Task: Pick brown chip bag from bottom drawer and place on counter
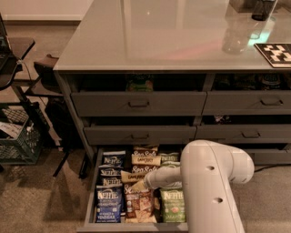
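The bottom drawer (pixel 91 191) is pulled open at the foot of the grey cabinet. It holds three columns of bags. Blue Kettle bags (pixel 109 202) lie on the left, brown chip bags printed "Sea Salt" (pixel 144 159) in the middle, and green bags (pixel 173 205) on the right. My gripper (pixel 137 185) reaches in from the right on the white arm (pixel 209 182). It is down among the middle column, at a brown chip bag (pixel 138 202). The glossy grey counter (pixel 159 32) spans the top of the cabinet.
Closed drawers with bar handles (pixel 138 103) sit above the open one. A clear bottle (pixel 235 38), a dark cup (pixel 263 9) and a black-and-white marker tag (pixel 277 53) stand on the counter's right. A green crate (pixel 18 136) and dark chair legs stand on the carpet to the left.
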`<state>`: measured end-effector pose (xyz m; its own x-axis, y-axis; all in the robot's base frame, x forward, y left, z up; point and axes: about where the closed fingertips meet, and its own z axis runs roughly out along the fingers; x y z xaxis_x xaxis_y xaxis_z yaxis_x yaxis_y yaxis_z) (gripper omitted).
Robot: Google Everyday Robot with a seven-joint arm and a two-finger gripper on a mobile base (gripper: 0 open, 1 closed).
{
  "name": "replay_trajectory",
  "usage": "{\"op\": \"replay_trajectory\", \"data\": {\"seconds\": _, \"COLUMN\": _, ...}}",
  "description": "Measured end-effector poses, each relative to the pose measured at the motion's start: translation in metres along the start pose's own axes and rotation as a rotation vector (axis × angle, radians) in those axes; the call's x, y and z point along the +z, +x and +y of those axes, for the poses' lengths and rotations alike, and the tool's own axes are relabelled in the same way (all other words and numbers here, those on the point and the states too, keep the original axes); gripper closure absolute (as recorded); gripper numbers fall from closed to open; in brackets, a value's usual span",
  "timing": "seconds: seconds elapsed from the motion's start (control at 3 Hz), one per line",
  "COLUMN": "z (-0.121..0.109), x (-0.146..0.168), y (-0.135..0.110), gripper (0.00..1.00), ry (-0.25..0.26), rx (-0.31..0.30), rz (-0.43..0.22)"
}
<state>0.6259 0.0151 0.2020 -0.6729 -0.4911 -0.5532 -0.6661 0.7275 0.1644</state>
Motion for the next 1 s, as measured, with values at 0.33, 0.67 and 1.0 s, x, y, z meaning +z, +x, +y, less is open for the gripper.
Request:
{"op": "replay_trajectory", "data": {"seconds": 0.33, "z": 0.0, "x": 0.0, "y": 0.0, "gripper": 0.42, "ry": 0.0, "rx": 0.0, "rz": 0.0}}
{"op": "replay_trajectory", "data": {"seconds": 0.67, "z": 0.0, "x": 0.0, "y": 0.0, "gripper": 0.65, "ry": 0.0, "rx": 0.0, "rz": 0.0}}
{"op": "replay_trajectory", "data": {"seconds": 1.0, "z": 0.0, "x": 0.0, "y": 0.0, "gripper": 0.88, "ry": 0.0, "rx": 0.0, "rz": 0.0}}
